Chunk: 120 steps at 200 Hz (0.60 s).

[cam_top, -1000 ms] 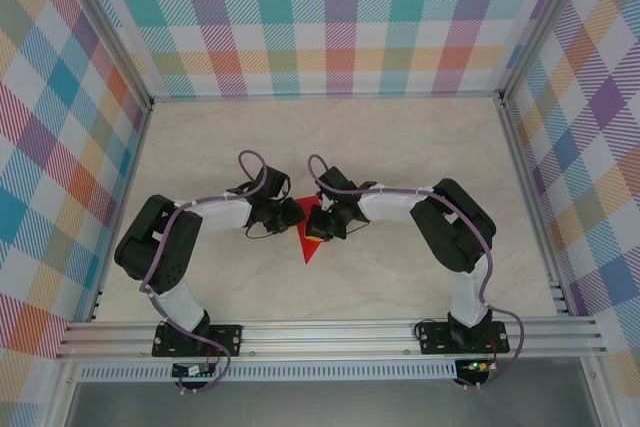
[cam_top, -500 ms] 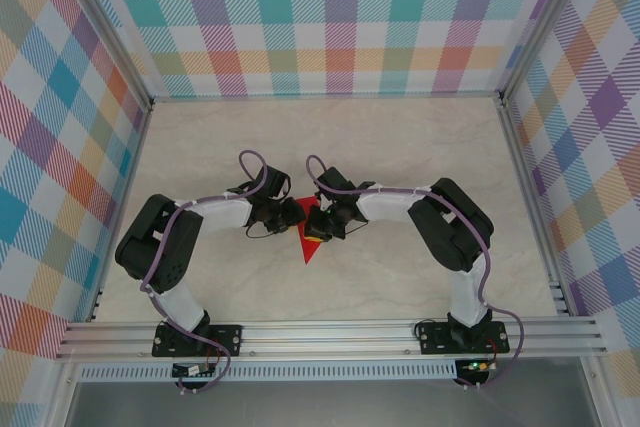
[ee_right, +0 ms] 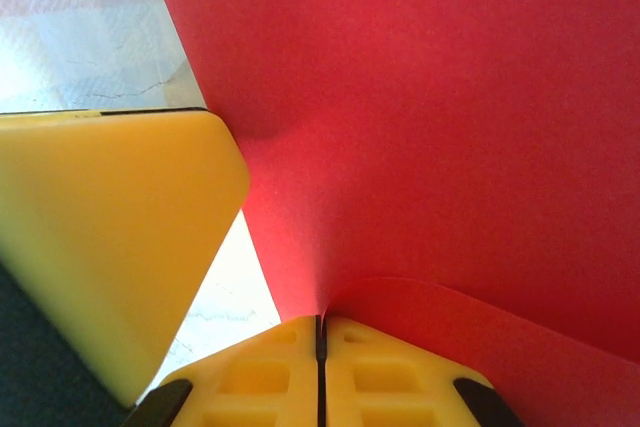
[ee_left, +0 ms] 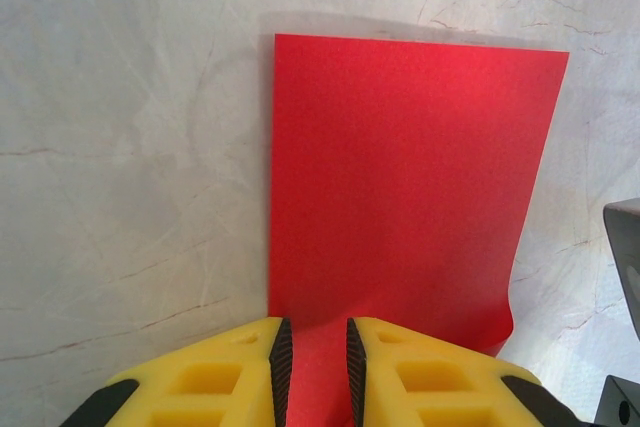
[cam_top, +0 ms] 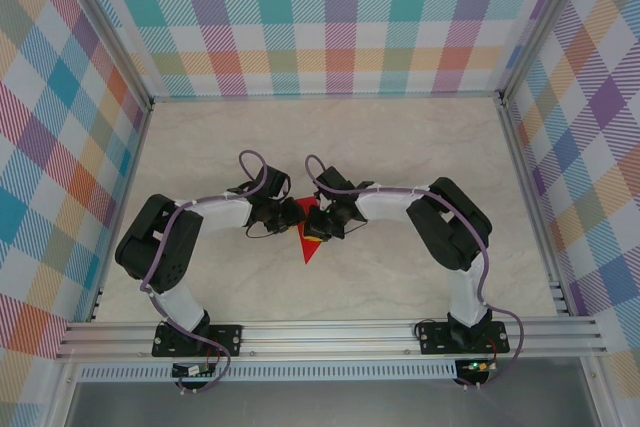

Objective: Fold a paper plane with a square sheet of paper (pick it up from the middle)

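The square sheet of paper (cam_top: 307, 246) is bright red and lies at the table's middle, between both grippers. In the left wrist view the paper (ee_left: 410, 177) lies flat as a rectangle, its near right corner curling up. My left gripper (ee_left: 318, 349) stands on its near edge with the jaws a narrow gap apart and red paper showing between them. My right gripper (ee_right: 320, 332) is shut on a fold of the paper (ee_right: 430, 117), which bulges up beside the pads. From above, the left gripper (cam_top: 295, 214) and right gripper (cam_top: 313, 223) almost touch.
A yellow finger of the left gripper (ee_right: 110, 237) looms close on the left of the right wrist view. The marble-look table (cam_top: 400, 147) is walled by checked panels (cam_top: 330, 17), with an aluminium rail (cam_top: 330, 337) at the near edge.
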Each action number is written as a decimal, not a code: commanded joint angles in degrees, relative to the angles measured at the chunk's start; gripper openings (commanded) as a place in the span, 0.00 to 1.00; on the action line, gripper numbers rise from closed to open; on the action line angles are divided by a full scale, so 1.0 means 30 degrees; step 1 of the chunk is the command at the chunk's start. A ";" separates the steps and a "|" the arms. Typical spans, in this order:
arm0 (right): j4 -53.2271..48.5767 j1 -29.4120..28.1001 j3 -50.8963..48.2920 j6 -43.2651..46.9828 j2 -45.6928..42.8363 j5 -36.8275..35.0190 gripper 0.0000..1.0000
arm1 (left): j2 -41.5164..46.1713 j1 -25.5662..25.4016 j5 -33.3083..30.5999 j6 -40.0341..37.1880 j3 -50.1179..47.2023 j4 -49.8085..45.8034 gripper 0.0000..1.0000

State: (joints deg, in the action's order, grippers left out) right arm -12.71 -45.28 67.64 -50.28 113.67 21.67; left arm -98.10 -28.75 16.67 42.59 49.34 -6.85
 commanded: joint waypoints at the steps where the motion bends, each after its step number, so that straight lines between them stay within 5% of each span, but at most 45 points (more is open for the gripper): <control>1: 0.0171 -0.0113 0.0511 0.0267 0.0563 -0.0163 0.07 | -0.0531 -0.0054 0.0410 -0.0251 0.0173 -0.0062 0.24; 120: -0.0354 -0.0112 0.0262 0.0545 0.1046 -0.0691 0.15 | 0.2021 0.0990 -0.0317 0.0258 0.0485 -0.1413 0.28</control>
State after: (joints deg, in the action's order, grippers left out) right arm -12.91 -45.28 67.90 -50.06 114.08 21.74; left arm -96.57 -27.64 16.43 42.76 49.78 -8.49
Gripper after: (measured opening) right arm 0.135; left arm 0.274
